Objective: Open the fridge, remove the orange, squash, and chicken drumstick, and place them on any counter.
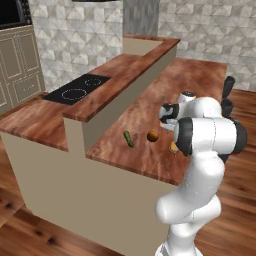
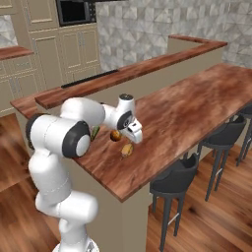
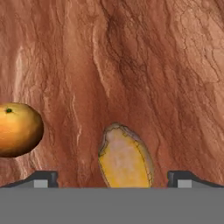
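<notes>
Two-level wood bench point(image 1: 150, 107) w/ beige sides. Lower top carries 3 items near its front edge: green squash point(image 1: 129, 139) at left, orange point(image 1: 153, 135) just right of it, chicken drumstick point(image 2: 127, 149) beside orange, all apart. Black cooktop point(image 1: 76, 90) sits on far-left section.

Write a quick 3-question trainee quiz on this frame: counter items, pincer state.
1. True or false: the pincer is shut on the chicken drumstick.
2. Which item lies on the counter nearest the raised ledge: A) orange B) squash C) chicken drumstick?
3. Fill in: in the hand view, the fruit beside the drumstick is the ____.

Key
1. False: the fingertips stand wide apart on either side of the drumstick, which lies on the wood.
2. B
3. orange
</notes>
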Available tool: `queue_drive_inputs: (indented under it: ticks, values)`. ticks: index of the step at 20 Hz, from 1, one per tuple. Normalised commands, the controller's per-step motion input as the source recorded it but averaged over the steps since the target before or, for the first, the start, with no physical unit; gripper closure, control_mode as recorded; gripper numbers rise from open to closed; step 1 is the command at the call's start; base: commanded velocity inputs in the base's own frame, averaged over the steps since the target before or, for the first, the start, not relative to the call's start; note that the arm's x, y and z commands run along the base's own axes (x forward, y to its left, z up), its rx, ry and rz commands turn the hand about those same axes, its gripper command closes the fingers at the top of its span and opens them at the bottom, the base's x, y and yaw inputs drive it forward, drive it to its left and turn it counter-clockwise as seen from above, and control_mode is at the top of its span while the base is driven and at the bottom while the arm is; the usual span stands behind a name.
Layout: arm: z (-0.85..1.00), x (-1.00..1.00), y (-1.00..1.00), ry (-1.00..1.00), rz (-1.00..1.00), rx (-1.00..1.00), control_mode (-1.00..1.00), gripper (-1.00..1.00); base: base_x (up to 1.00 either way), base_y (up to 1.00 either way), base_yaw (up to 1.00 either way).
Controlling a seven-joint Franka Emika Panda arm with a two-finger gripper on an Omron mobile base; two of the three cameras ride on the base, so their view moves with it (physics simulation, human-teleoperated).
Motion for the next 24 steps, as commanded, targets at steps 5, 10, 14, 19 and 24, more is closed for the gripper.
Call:
queue_drive_inputs:
  ticks: [5,10,14,19,24]
  values:
    - [1.00,-1.00,0.08,-0.41,0.06,0.00,-1.00,-1.00,0.00,0.00,0.00]
    - [0.65,-1.00,0.70,-0.16,0.22,-0.02,-1.00,-1.00,0.00,0.00,0.00]
    - [0.37,-0.94,1.00,0.00,0.34,-0.08,-1.00,-1.00,0.00,0.00,0.00]
    - [0.33,-0.78,1.00,0.02,0.37,-0.17,-1.00,-1.00,0.00,0.00,0.00]
    - [0.36,-0.49,1.00,0.01,0.31,-0.19,-1.00,-1.00,0.00,0.00,0.00]
